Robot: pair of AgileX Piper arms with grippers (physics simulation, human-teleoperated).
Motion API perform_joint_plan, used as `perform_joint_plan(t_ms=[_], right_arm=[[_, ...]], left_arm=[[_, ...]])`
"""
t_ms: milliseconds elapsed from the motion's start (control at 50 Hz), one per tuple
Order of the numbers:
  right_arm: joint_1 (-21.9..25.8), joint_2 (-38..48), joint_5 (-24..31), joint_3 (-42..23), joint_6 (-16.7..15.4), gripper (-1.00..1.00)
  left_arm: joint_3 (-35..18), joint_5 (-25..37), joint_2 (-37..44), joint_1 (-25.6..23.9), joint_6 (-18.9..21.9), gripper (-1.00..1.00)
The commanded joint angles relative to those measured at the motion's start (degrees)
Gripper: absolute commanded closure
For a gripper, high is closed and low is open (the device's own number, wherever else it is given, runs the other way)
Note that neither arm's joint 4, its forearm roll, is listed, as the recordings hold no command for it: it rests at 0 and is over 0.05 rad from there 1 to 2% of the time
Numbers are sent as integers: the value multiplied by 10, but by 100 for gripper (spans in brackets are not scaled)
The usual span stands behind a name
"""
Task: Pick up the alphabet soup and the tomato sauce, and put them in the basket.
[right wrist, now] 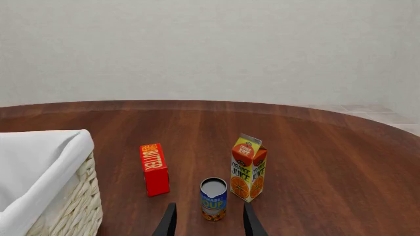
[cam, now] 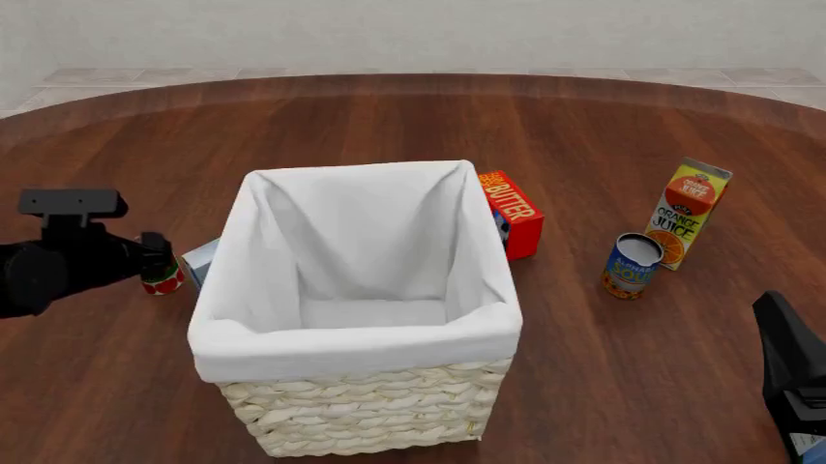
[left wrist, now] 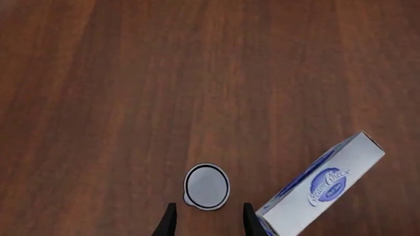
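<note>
The tomato sauce (cam: pixel 162 281), a small red can, stands left of the basket (cam: pixel 362 340). My left gripper (cam: pixel 157 259) hangs just above it. In the left wrist view I look down on the can's round top (left wrist: pixel 206 187), just ahead of the gap between the fingers of the open left gripper (left wrist: pixel 208 222). The alphabet soup (cam: pixel 632 265), a blue can, stands upright to the right of the basket, beside the juice carton. My right gripper (cam: pixel 772 311) is low at the near right, open (right wrist: pixel 208 223) and pointing at the soup (right wrist: pixel 213 199) from a distance. The basket holds nothing.
A cream cheese box (left wrist: pixel 323 189) lies right beside the tomato sauce, against the basket's left side (cam: pixel 201 261). A red butter box (cam: pixel 513 213) leans behind the basket's right corner. An orange juice carton (cam: pixel 690 212) stands just behind the soup. The basket wall (right wrist: pixel 72 196) shows in the right wrist view.
</note>
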Motion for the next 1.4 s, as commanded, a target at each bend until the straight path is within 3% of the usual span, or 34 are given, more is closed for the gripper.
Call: perform_joint_plan(t_ms=[20,960,1400], right_arm=[[0,-1,1,0,1,-100],[-2,-1,-1,1,3,-100],[-2,2,-5,0,3,-100]], left_arm=[[-5,-8,22,1,3,-100],[-39,-16,81,4,16,-100],[-30,-30,89,8,22,-100]])
